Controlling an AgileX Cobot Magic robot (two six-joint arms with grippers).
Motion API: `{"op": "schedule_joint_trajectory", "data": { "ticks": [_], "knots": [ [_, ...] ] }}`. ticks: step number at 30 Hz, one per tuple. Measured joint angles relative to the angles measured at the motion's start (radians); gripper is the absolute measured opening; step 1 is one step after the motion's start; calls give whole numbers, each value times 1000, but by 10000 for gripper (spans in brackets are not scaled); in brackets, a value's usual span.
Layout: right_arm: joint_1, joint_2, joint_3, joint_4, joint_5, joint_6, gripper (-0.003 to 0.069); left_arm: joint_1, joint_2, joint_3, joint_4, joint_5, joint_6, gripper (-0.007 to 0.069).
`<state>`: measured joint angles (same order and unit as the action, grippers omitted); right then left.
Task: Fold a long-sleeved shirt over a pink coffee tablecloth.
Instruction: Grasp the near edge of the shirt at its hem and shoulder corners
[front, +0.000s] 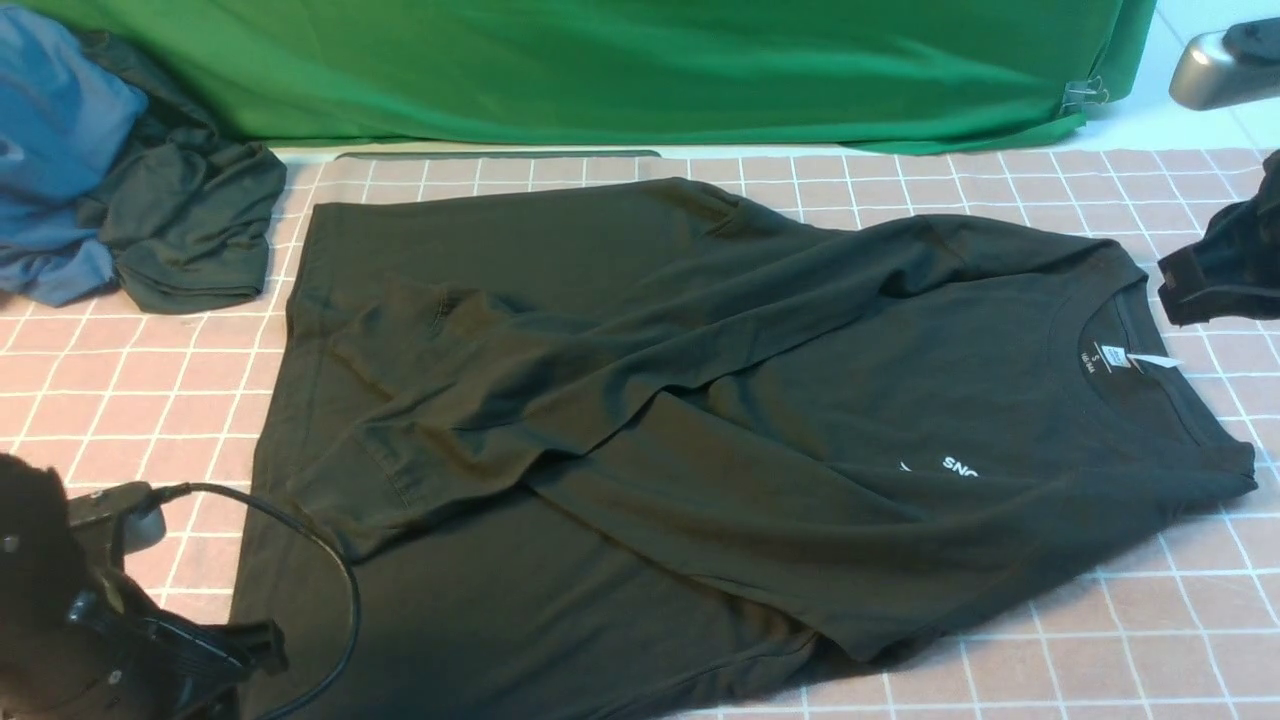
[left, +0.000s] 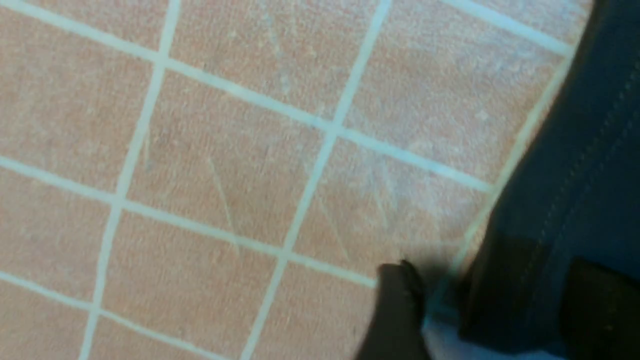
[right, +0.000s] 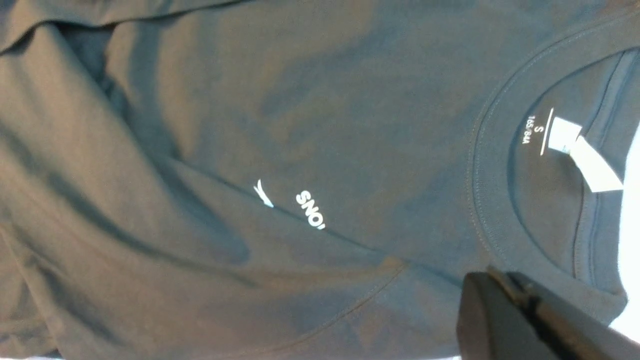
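Shirt (front: 700, 400) lies flat on the pink tablecloth (front: 130, 380), which covers the tabletop. It sits mid-cloth, with the collar toward the robot's right and the hem toward its left. The neck label (front: 1125, 360) faces up, and only part of the white lettering (front: 960, 467) shows because a sleeve covers the rest.

Done so far: both long sleeves are folded in over the body. The far sleeve (front: 560, 330) and near sleeve (front: 720, 530) cross on the chest with some wrinkles, so the shape is roughly a rectangle.

Left to do, by judgement: the body is not yet folded. It needs 1 or 2 folds bringing the hem toward the collar, then a tidy. Roughly halfway.

Left tool (front: 235, 650) sits low at the near-left hem corner. Its tips are spread and pinch nothing, and the wrist view shows the hem edge just beside them. Right tool (right: 522, 312) hangs above the collar end, tips pressed together and empty.

Spare clothes (front: 150, 200) are piled at the far left and the green cloth (front: 600, 60) is behind, both apart from the shirt.
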<state>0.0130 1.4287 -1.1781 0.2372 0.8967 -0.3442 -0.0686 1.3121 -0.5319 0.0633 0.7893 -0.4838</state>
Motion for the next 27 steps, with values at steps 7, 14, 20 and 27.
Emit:
{"op": "schedule_joint_trajectory", "data": {
  "ticks": [7,14,20,27],
  "knots": [
    [0,-7,0,0,-7,0,42,0,88,-4,-34,-42,46,583],
    [0,-7,0,0,-12,-1,44,0,96,-12,-78,-34,106,271],
    [0,-7,0,-1,-5,-1,44,0,94,-62,-71,78,148,40],
    [-62,-7,0,-88,100,90,50,0,7,-101,17,161,118,32]
  ]
}}
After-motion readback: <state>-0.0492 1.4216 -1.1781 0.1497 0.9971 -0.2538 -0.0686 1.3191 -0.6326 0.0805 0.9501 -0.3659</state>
